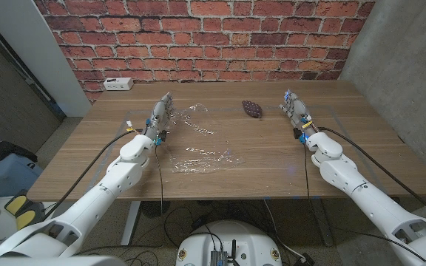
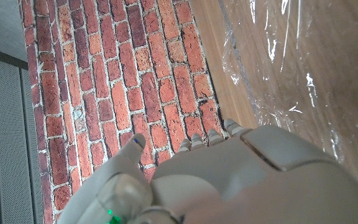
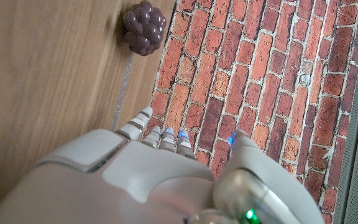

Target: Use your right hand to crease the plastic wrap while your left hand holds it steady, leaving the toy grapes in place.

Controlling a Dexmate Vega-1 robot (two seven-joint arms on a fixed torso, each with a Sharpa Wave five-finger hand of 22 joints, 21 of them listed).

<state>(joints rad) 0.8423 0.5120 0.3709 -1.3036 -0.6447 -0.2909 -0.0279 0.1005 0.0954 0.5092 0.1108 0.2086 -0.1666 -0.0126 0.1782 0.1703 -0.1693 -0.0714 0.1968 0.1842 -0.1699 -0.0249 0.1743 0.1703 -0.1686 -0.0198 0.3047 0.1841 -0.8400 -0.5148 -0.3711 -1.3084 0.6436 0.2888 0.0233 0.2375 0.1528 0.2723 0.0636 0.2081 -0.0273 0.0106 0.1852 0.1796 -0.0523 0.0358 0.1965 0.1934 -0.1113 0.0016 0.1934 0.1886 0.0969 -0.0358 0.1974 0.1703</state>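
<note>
Robot lab or test room, not home. Wooden table point(image 1: 272, 159) on metal legs stands against bare red brick wall point(image 1: 198, 37). Grey concrete wall point(image 1: 405, 52) right of table. White power strip point(image 1: 117, 83) at table's far left corner. Loose cables point(image 1: 191, 218) under table's near edge.

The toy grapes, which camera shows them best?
The right wrist view: the toy grapes appear large and sharp on the wood, near the brick wall. The head view shows them small and dark, left of the right hand.
</note>
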